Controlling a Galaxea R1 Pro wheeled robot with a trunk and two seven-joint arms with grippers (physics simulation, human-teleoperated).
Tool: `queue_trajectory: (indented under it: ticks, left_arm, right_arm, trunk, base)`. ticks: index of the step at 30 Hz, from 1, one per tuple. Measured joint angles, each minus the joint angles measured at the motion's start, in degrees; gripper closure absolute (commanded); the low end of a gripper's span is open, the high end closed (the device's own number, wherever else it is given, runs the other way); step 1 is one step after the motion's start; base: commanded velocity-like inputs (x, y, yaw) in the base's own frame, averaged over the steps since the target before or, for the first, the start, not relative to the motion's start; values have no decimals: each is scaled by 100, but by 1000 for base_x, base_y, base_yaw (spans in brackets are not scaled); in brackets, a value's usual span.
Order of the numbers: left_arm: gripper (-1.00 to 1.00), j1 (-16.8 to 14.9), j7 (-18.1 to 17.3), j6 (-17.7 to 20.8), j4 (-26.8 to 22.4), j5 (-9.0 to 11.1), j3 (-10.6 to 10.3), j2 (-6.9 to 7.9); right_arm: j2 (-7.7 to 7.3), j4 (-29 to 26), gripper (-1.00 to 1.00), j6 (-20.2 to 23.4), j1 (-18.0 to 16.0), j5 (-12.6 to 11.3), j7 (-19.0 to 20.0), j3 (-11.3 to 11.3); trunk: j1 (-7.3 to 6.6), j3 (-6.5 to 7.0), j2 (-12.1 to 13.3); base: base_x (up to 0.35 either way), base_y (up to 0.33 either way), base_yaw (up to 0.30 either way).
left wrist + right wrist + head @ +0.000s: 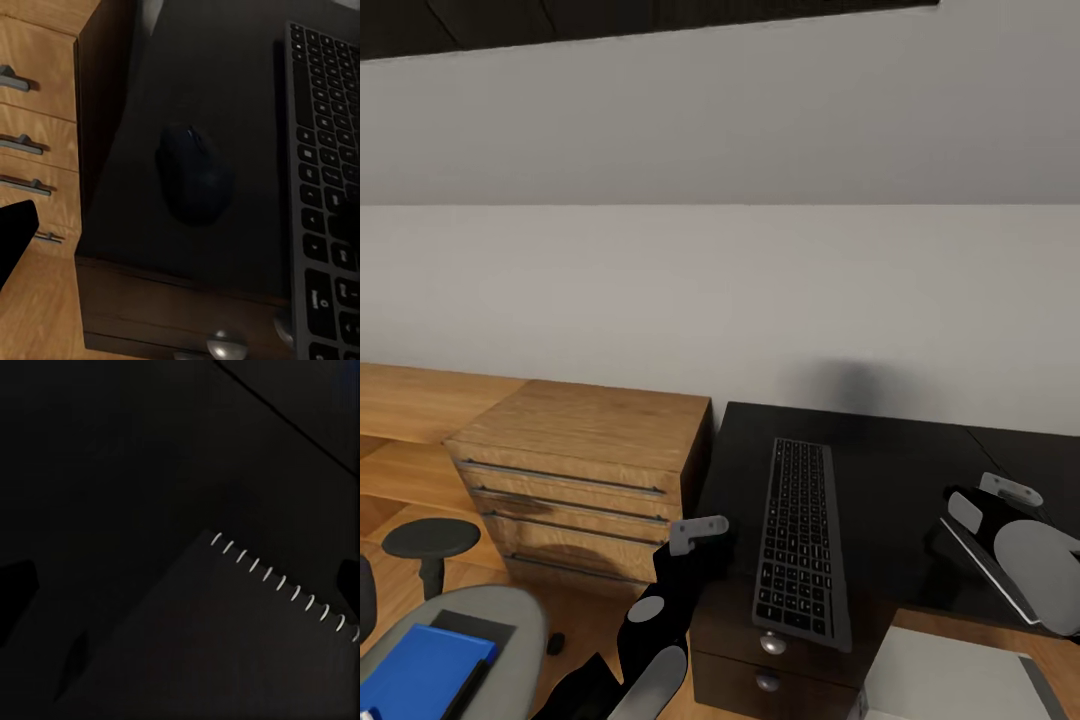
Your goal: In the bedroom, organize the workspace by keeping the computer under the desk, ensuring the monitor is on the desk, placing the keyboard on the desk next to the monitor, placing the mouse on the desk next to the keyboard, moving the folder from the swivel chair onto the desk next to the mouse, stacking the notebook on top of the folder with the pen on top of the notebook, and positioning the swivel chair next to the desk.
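Our keyboard and mouse already lie side by side on the desk — good. The blue folder still waits on the swivel chair. The notebook lies under our right gripper. Both grippers' jaws stand open.

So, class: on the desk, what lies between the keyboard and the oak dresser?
The mouse, seen in the left wrist view: it sits on the black desk, apart from the keyboard, toward the dresser.
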Motion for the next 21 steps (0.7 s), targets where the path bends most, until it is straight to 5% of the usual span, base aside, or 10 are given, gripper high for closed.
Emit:
queue_trajectory:
  ticks: [5,21]
  left_arm:
    - [-100,0,-3,0,0,0,0,0]
    - [-100,0,-15,3,0,0,3,4]
  right_arm:
    - [-2,0,-100,-1,0,-5,4,-5]
    - [-116,3,-100,-29,0,-79,182,-84]
  trunk:
    - [-110,90,201]
    - [-110,90,202]
  base:
    - [0,0,0]
    - [2,0,0]
